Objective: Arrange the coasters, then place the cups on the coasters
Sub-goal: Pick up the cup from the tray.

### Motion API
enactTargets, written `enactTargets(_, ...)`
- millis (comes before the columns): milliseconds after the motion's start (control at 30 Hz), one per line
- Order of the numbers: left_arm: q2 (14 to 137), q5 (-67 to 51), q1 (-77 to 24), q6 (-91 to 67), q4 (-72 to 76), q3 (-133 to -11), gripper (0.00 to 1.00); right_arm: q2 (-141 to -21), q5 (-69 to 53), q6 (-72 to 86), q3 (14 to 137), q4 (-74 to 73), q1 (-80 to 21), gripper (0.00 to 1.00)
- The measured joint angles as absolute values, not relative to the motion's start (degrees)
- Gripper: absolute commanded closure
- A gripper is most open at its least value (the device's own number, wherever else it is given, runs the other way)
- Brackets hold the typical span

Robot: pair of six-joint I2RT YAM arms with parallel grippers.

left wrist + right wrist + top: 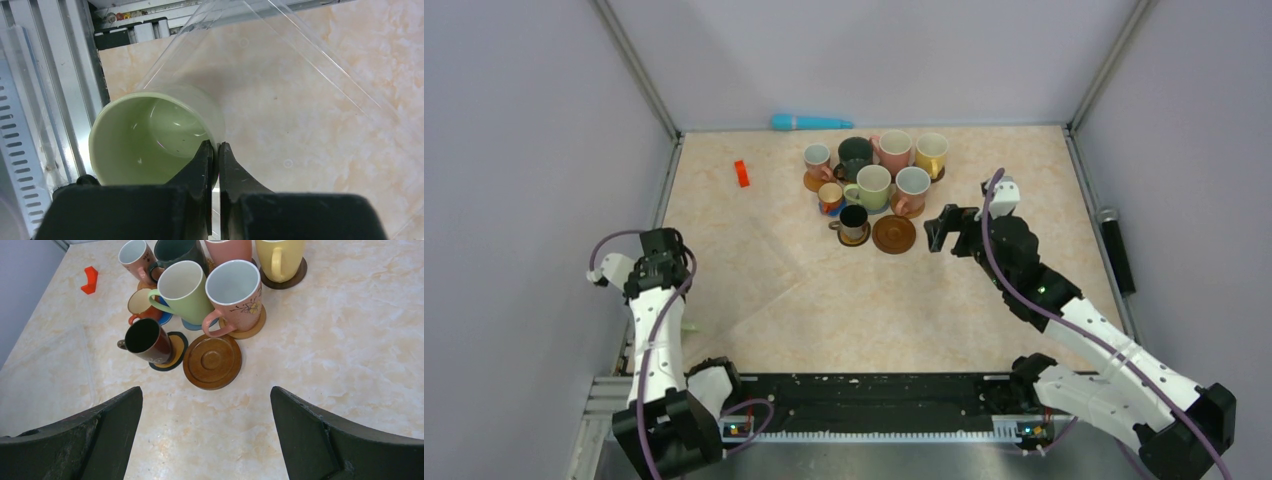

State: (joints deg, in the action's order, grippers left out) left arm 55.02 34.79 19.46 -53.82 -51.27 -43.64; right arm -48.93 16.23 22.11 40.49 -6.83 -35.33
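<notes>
Left jaws pinch green cup (145, 135) rim; right jaws wide above marbled table (844, 300), grey walls (524, 150).

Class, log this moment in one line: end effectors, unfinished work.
left end effector: shut on stray green cup rim | right end effector: open | brown coaster: empty

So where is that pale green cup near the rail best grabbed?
By the wall at its rim, from above: the pale green cup seems to stand mouth-up, so one finger slips inside and one outside, just as the left gripper pinches it.
</notes>
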Motion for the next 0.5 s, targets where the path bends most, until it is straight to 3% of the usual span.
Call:
enactTargets(267,52.1,33.4,18.1,-46.8,-51.5,-44.9,1.00,-49.9,15.6,22.1,40.5,-6.1,-35.3,0.02)
enactTargets(500,47.4,30.1,10.0,-39.2,-49.2,-45.2,1.00,-53.8,14.7,22.1,40.5,-5.6,-35.3,0.02)
